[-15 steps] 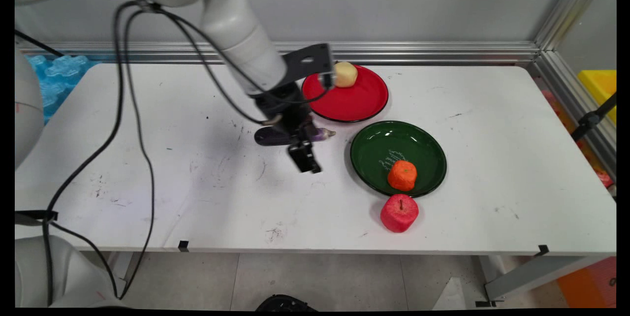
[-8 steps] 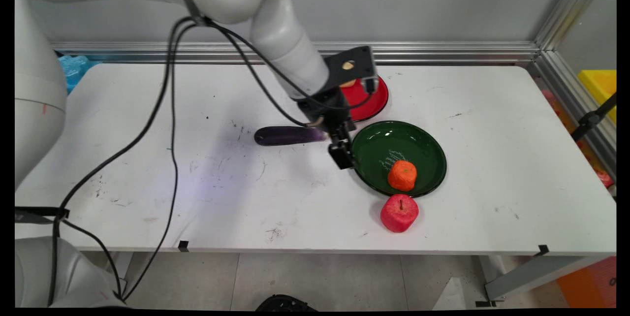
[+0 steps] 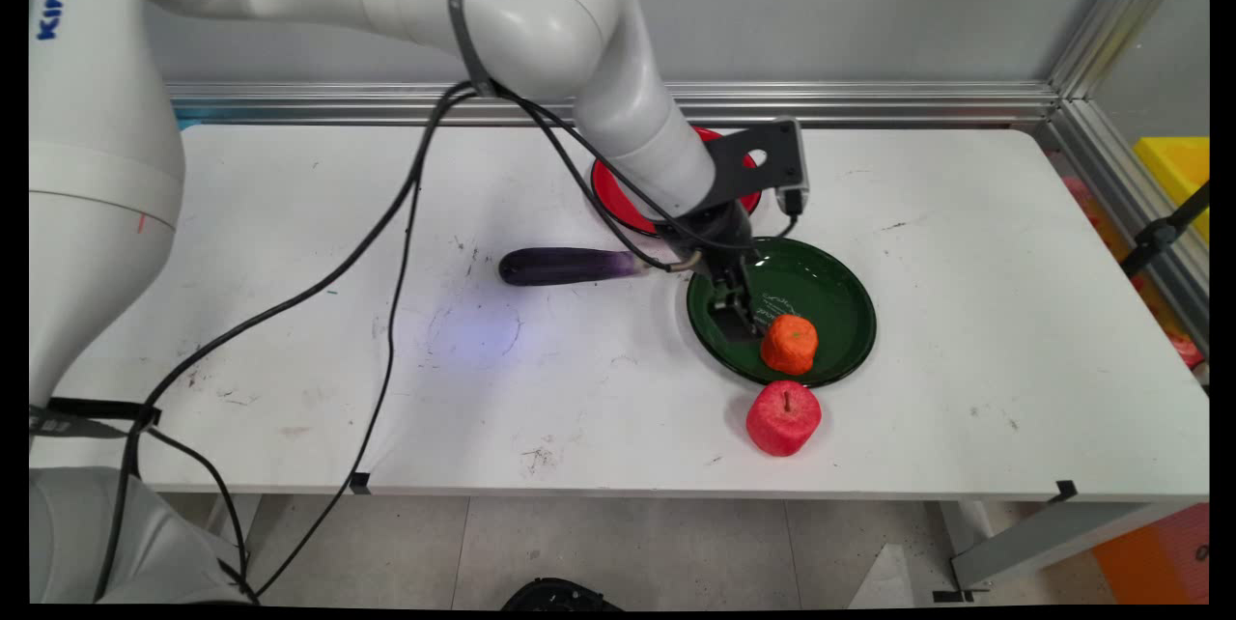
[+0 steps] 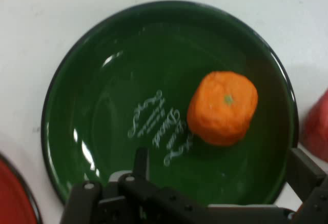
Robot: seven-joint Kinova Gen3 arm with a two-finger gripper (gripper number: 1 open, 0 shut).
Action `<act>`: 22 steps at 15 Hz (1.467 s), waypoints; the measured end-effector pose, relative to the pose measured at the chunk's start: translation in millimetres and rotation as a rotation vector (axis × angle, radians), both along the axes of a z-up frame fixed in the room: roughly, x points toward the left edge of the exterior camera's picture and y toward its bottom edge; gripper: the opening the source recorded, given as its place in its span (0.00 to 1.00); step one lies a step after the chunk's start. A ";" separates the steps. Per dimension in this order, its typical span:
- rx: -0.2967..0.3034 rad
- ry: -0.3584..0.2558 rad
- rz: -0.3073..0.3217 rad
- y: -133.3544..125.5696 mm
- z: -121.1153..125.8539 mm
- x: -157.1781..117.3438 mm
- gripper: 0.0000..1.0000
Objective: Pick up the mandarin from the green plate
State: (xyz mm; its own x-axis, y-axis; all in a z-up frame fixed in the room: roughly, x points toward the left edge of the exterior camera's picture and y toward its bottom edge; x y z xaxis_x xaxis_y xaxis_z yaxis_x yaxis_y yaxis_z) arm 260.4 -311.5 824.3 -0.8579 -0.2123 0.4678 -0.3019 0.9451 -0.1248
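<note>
My gripper (image 3: 734, 319) hangs over the green plate (image 3: 850, 287), just left of the orange fruit (image 3: 789, 345) lying on the plate's near side. In the hand view the orange fruit (image 4: 223, 108) sits on the green plate (image 4: 102, 80), slightly beyond my gripper (image 4: 221, 158), whose fingers are spread wide with nothing between them. A dark purple eggplant (image 3: 565, 266) lies on the table to the left of the plate, clear of the gripper.
A red apple (image 3: 783, 417) stands on the table just in front of the green plate and shows at the hand view's right edge (image 4: 318, 126). A red plate (image 3: 618, 195) lies behind, mostly hidden by the arm. Black cables hang at left.
The gripper has swung right, from over the eggplant to above the green plate beside the orange fruit. The eggplant has stayed on the table. The arm now covers the red plate.
</note>
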 end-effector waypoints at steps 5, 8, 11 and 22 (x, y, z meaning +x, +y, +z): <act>-0.017 0.005 -0.040 -7.8 -16.1 -14.7 1.00; -0.022 0.008 -0.062 -11.8 -24.7 -21.0 1.00; -0.024 0.011 -0.089 -15.7 -33.7 -26.3 1.00; -0.012 0.016 -0.121 -25.6 -55.6 -29.8 0.00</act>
State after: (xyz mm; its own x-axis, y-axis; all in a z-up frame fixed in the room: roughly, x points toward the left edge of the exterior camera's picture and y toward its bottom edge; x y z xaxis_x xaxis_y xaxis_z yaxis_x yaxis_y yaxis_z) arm 230.6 -337.1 768.6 -0.8694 -0.1024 0.4834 -0.1881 0.9732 -0.1322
